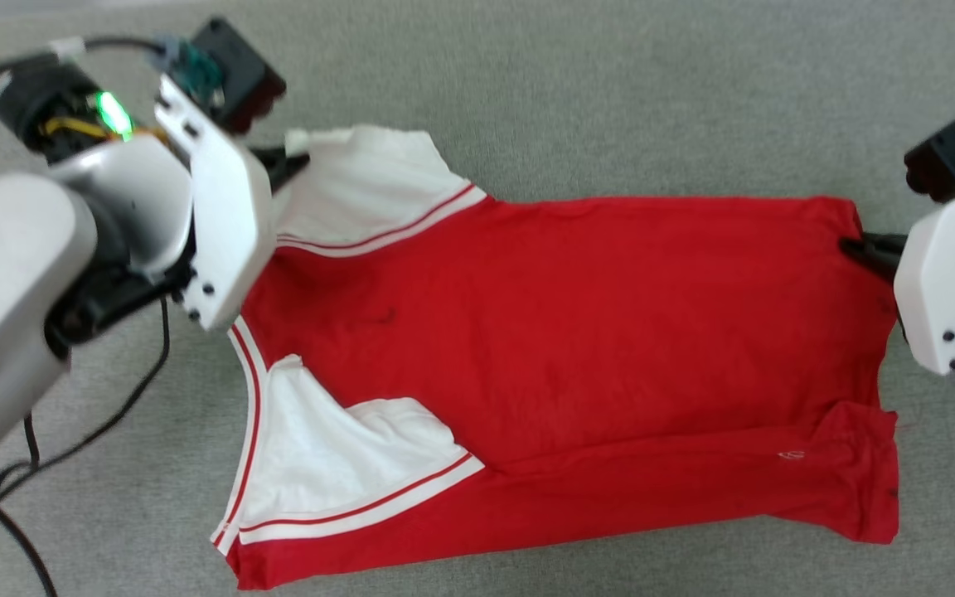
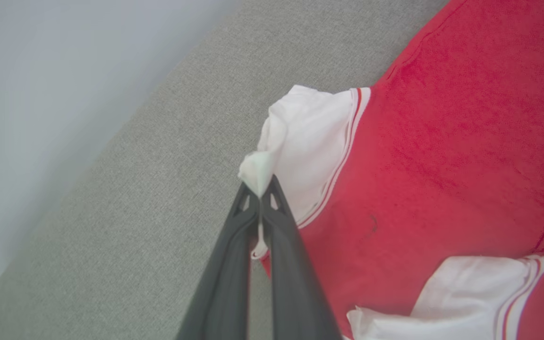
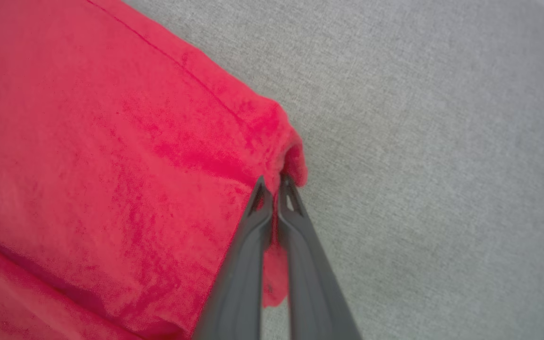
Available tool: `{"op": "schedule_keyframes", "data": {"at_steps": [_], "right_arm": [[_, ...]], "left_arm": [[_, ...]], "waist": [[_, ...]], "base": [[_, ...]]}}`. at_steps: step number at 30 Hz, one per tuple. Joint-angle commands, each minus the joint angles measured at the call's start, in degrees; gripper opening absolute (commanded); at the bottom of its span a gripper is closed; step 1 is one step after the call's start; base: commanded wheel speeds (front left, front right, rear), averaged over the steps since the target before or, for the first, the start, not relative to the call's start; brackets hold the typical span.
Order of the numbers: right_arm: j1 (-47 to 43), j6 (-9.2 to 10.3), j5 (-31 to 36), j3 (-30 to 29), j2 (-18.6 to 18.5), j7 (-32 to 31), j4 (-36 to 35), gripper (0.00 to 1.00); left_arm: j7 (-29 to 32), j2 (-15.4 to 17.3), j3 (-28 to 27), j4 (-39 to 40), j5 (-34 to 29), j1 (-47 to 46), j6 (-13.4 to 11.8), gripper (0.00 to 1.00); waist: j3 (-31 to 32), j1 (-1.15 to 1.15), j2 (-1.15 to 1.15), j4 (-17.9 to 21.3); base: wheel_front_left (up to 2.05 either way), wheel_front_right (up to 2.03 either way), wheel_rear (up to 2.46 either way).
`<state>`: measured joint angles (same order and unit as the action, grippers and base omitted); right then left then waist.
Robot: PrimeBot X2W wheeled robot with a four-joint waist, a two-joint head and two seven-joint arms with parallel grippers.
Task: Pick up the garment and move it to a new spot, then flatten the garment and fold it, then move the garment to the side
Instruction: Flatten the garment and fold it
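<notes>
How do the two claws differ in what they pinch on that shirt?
On the garment, the left gripper pinches a white sleeve tip; the right gripper pinches a red hem corner. The left works the sleeve end, the right the bottom end. Both are shut on fabric.

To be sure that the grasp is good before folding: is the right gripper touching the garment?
Touching. The right wrist view shows the right gripper shut on a red corner of the garment, with fabric pinched inside.
</notes>
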<state>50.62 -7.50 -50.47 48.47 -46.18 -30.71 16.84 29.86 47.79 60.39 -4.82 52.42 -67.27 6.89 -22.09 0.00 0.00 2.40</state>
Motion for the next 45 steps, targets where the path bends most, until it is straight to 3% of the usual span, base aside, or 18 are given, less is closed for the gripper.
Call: {"op": "schedule_keyframes", "data": {"at_steps": [1,12,18,24,31,32,33,34,35,40,45], "right_arm": [[-1.7,0.03,-0.3,0.7,-1.1,2.1,-0.6,0.00],[-12.4,0.02,-1.3,2.1,-5.8,9.7,-5.1,0.00],[-20.0,0.02,-1.6,1.0,-5.8,12.3,-6.3,0.00],[-25.0,0.02,-0.8,0.3,-3.3,12.9,-4.4,0.00],[-26.7,0.04,0.2,0.9,0.9,13.6,1.1,0.00],[-26.6,0.04,0.2,0.9,1.3,13.9,1.6,0.01],[-26.5,0.05,0.1,0.6,1.7,14.4,2.3,0.40],[-26.5,0.05,0.1,0.6,1.7,14.4,2.3,0.40],[-26.2,0.05,0.3,0.3,2.0,15.1,2.5,1.00],[-25.3,0.04,1.4,-1.7,0.8,18.8,0.4,1.00],[-26.9,0.03,0.9,-6.6,-0.5,22.1,-3.0,1.00]], "left_arm": [[-1.1,0.9,0.3,1.3,0.3,2.5,-0.9,0.00],[-5.8,8.1,3.3,11.5,3.1,17.2,-6.8,0.00],[-8.5,10.5,5.6,14.7,5.9,25.8,-10.2,0.00],[-10.8,9.2,8.3,11.9,7.4,32.2,-11.6,0.00],[-12.2,4.6,9.5,5.6,8.9,35.4,-11.5,0.00],[-12.6,4.2,9.4,4.8,8.9,35.4,-11.7,0.08],[-13.2,3.9,9.2,4.1,8.7,35.5,-12.0,0.64],[-13.2,3.9,9.2,4.1,8.7,35.5,-12.0,0.64],[-14.1,3.7,8.9,3.7,8.6,35.6,-12.2,1.00],[-21.2,4.3,5.8,4.4,7.1,35.7,-14.9,1.00],[-31.4,4.5,1.3,6.5,4.5,36.5,-21.3,1.00]], "waist": [[3.4,0.00,0.00,-0.3],[10.8,0.00,0.00,-0.5],[11.9,0.00,0.00,-0.5],[10.0,0.00,0.00,0.0],[8.5,0.00,0.00,0.3],[8.5,0.00,0.00,0.3],[8.5,0.00,0.00,0.4],[8.5,0.00,0.00,0.4],[8.7,0.00,0.00,0.6],[9.9,0.00,0.00,0.8],[10.8,0.00,0.00,0.6]], "base": [[0.00,0.00,0.00],[0.00,0.00,0.00],[0.00,0.00,0.00],[0.00,0.00,0.00],[0.00,0.00,0.00],[0.00,0.00,0.00],[0.00,0.00,0.00],[0.00,0.00,0.00],[0.00,0.00,0.00],[0.00,0.00,0.00],[0.00,0.00,0.00]]}}
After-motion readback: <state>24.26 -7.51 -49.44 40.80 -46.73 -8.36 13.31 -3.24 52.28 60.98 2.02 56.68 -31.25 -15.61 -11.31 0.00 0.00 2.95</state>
